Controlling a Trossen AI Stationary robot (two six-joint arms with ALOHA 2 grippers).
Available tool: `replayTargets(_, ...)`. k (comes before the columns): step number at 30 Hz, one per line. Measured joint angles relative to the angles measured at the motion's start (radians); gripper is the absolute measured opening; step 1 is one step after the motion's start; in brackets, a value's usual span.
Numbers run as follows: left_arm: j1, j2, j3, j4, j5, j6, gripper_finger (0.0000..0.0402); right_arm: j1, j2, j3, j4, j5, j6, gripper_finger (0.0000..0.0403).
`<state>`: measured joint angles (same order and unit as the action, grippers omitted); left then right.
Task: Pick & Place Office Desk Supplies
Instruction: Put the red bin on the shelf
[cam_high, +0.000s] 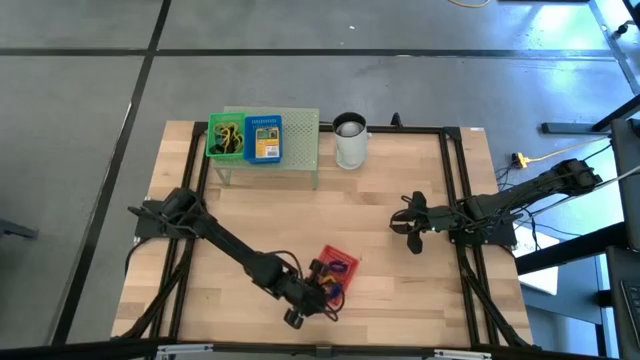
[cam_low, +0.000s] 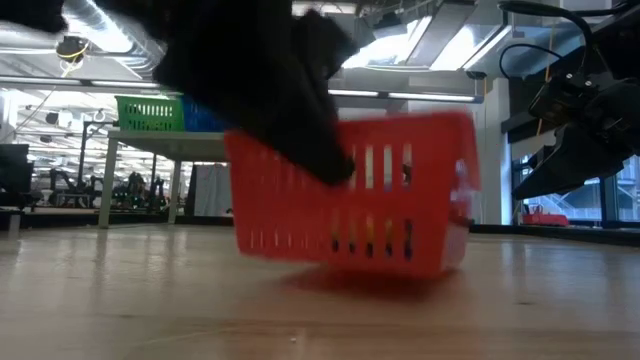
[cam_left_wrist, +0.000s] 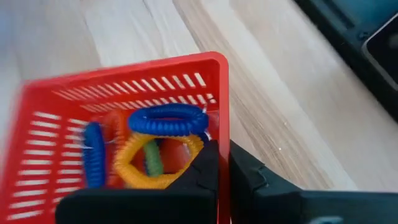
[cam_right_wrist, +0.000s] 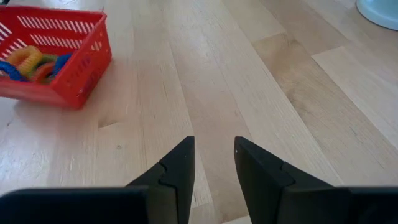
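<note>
A red slotted basket (cam_high: 340, 262) (cam_low: 400, 200) sits near the table's near edge and holds blue, yellow-orange and green coiled bands (cam_left_wrist: 155, 146). My left gripper (cam_high: 322, 285) (cam_left_wrist: 224, 168) is shut on the basket's wall. The basket shows tilted in the low view, over a shadow. My right gripper (cam_high: 410, 228) (cam_right_wrist: 214, 162) is open and hovers over bare wood at the table's right, touching nothing. The red basket (cam_right_wrist: 56, 53) lies ahead of it. My left gripper holds the red basket by the upper rim of a side wall near a corner (cam_left_wrist: 222, 124). One finger (cam_left_wrist: 202, 168) is inside the basket and one (cam_left_wrist: 249, 171) is outside. The basket is tilted; whether its low edge (cam_low: 440, 268) touches the table I cannot tell.
A pale green mesh stand (cam_high: 302, 150) at the far edge carries a green basket (cam_high: 225, 138) and a blue basket (cam_high: 264, 138) with yellow packs. A white cup (cam_high: 350, 142) stands beside it. A black frame (cam_high: 455, 180) borders the table. Bare wood lies between the arms.
</note>
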<state>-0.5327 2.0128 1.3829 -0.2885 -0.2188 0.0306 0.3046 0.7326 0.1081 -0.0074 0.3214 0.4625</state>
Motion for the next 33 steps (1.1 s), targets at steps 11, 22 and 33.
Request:
replayTargets(11,0.068,-0.186,0.133,-0.114,-0.119,0.192,0.0005,0.0,0.0,0.0,0.001,0.0,0.0,0.0113)
replayTargets(22,0.338,-0.394,0.163,-0.378,-0.206,0.21,0.0005,0.0,0.0,0.0,0.002,0.003,0.0,0.0113)
replayTargets(33,0.63,-0.404,0.163,-0.564,-0.121,0.208,0.0004,0.0,0.0,0.0,0.002,0.003,0.0,0.0113)
